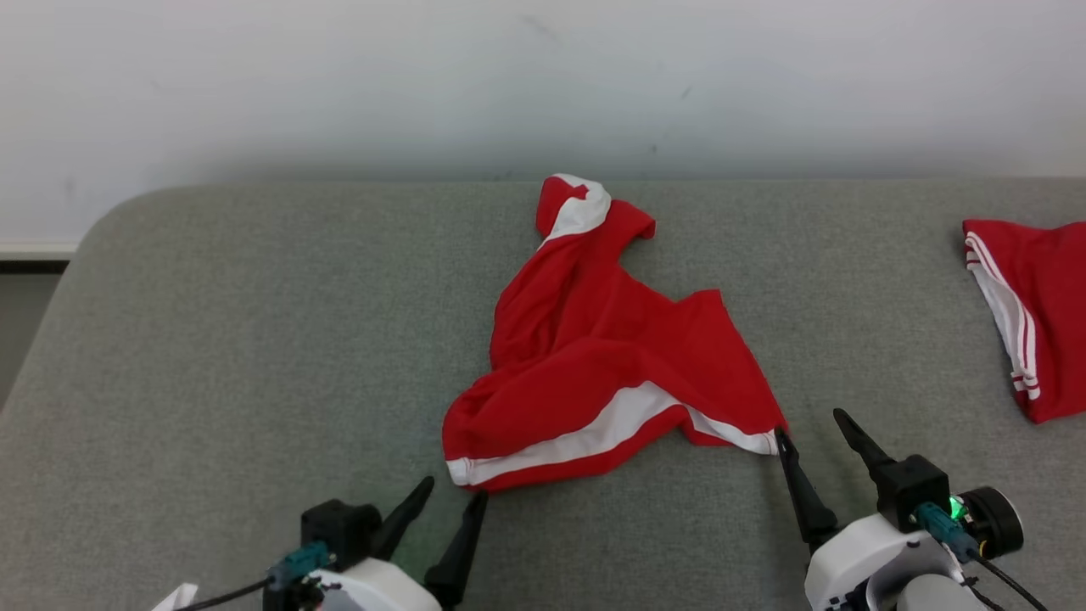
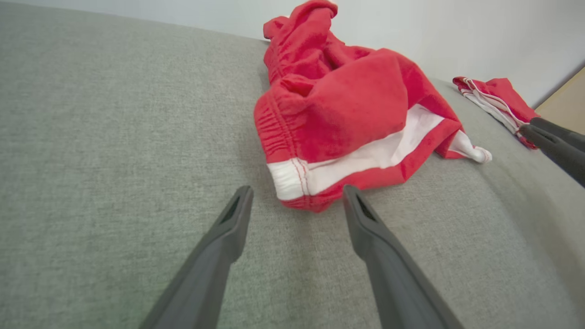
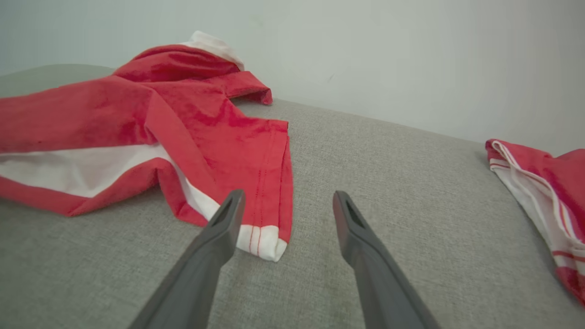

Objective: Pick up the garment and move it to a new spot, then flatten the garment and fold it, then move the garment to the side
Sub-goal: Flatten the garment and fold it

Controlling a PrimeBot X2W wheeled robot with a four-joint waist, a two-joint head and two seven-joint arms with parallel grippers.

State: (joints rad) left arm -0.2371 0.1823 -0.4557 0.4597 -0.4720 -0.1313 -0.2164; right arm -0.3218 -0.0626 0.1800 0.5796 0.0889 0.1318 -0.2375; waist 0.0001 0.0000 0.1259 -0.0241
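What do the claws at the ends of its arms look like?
The left gripper and right gripper each have two long, dark grey fingers tapering to slim tips. They rise from a black block on a rounded white wrist shell. Each wrist carries a teal plug with a black cable; a green light glows on the right one.

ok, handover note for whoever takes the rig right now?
Left gripper: open, empty, just short of the garment, at its near left corner.
Right gripper: open, empty, beside its near right corner.
Garment: red with a white stripe, crumpled in the middle of the table. A second red garment lies off to the right.
Done: no grip yet, nothing flattened or folded. Can't tell if the first move is done.
Left: grasp, flatten, fold, move aside.
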